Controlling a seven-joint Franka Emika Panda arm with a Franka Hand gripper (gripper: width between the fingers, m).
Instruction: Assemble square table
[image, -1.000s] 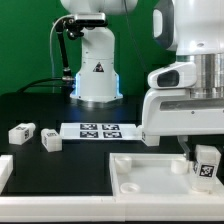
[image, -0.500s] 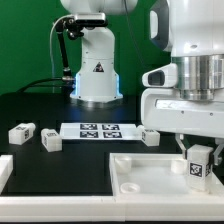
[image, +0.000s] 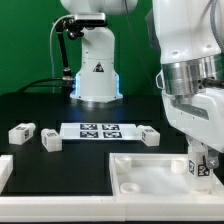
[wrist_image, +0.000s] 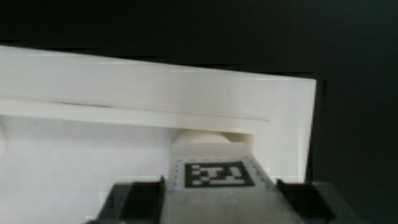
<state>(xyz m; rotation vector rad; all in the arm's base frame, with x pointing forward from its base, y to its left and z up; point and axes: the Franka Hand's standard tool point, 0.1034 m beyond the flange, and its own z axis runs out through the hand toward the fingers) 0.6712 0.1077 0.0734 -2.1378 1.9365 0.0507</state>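
The square table slab (image: 150, 176) lies at the front of the exterior view, recessed underside up; its corner shows in the wrist view (wrist_image: 125, 110). My gripper (image: 200, 160) is shut on a white tagged leg (image: 200, 166) and holds it upright over the slab's corner at the exterior view's right. In the wrist view the leg (wrist_image: 217, 172) sits between both fingers (wrist_image: 143, 200), its far end at the corner socket. Three more legs lie on the black table: two at the left (image: 22, 132) (image: 51, 140) and one (image: 149, 135) beside the marker board.
The marker board (image: 98, 130) lies flat in the middle of the table. The white domed robot base (image: 96, 70) stands behind it. A white rim piece (image: 4, 172) shows at the exterior view's front left edge.
The wrist has turned and tilted above the slab's right corner. The held leg has stayed at the same height over the slab. The loose legs have not moved.
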